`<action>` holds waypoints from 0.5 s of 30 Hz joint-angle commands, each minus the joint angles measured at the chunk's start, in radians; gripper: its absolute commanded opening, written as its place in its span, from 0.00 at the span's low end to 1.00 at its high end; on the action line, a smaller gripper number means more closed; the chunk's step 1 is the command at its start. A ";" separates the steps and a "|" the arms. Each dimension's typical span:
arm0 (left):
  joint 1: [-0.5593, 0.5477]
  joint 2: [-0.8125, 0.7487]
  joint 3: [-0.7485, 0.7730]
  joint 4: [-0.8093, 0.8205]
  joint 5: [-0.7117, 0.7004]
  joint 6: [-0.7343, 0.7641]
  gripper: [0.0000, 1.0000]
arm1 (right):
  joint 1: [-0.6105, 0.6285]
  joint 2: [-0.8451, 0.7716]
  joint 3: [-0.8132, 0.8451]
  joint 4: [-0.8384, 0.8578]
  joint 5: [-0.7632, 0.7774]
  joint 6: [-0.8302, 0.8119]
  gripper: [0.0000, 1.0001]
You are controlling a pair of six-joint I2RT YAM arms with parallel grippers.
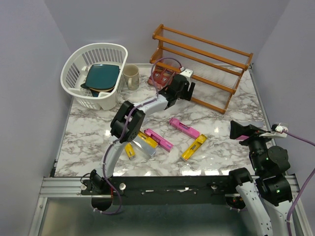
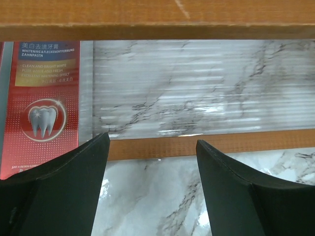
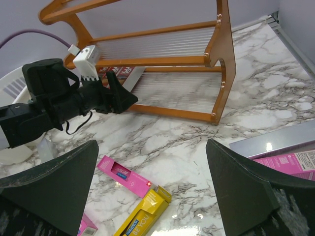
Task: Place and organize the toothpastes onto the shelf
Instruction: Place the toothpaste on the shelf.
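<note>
the marble-patterned table (image 1: 83, 132) sits between plain lilac walls, with the shelf (image 1: 206, 49) set across its far right corner. my left gripper (image 2: 152, 142) hangs just in front of the left end of the lowest tier, jaws fairly wide with nothing between them. a red toothpaste (image 2: 47, 108) lies flat on that tier, just left of the fingers. my right gripper (image 3: 151, 142) is spread to its fullest and empty, near the table's right edge beside a pink carton (image 3: 295, 162) and a silver carton (image 3: 275, 140). more toothpastes lie loose mid-table, among them a pink toothpaste (image 1: 184, 128) and a yellow toothpaste (image 1: 194, 147).

my worry is the left side: a sideways move could clip the shelf's front rail or shove the red toothpaste askew, since it sits so near. the cartons under the left elbow overlap, so a pick there may drag a neighbour. the mug (image 1: 131, 76) and white basket (image 1: 78, 64) stand left of the shelf, close to that arm.
</note>
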 commanded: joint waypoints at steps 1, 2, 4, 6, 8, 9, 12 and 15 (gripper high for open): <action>0.014 0.037 0.059 -0.034 -0.060 -0.021 0.84 | 0.006 0.003 -0.011 0.008 -0.006 -0.013 0.98; 0.016 0.035 0.061 -0.034 -0.081 -0.021 0.85 | 0.006 0.005 -0.011 0.008 -0.006 -0.013 0.98; 0.017 0.037 0.064 -0.037 -0.098 -0.021 0.86 | 0.006 0.006 -0.013 0.008 -0.008 -0.013 0.98; 0.025 0.041 0.070 -0.040 -0.112 -0.024 0.86 | 0.006 0.009 -0.011 0.009 -0.009 -0.012 0.99; 0.031 0.049 0.079 -0.042 -0.115 -0.027 0.87 | 0.005 0.012 -0.011 0.009 -0.009 -0.013 0.98; 0.037 0.052 0.082 -0.045 -0.117 -0.032 0.87 | 0.006 0.014 -0.011 0.009 -0.008 -0.010 0.98; 0.042 0.057 0.090 -0.054 -0.120 -0.044 0.87 | 0.005 0.014 -0.011 0.008 -0.009 -0.012 0.98; 0.045 0.049 0.079 -0.054 -0.132 -0.043 0.87 | 0.005 0.015 -0.011 0.008 -0.009 -0.010 0.98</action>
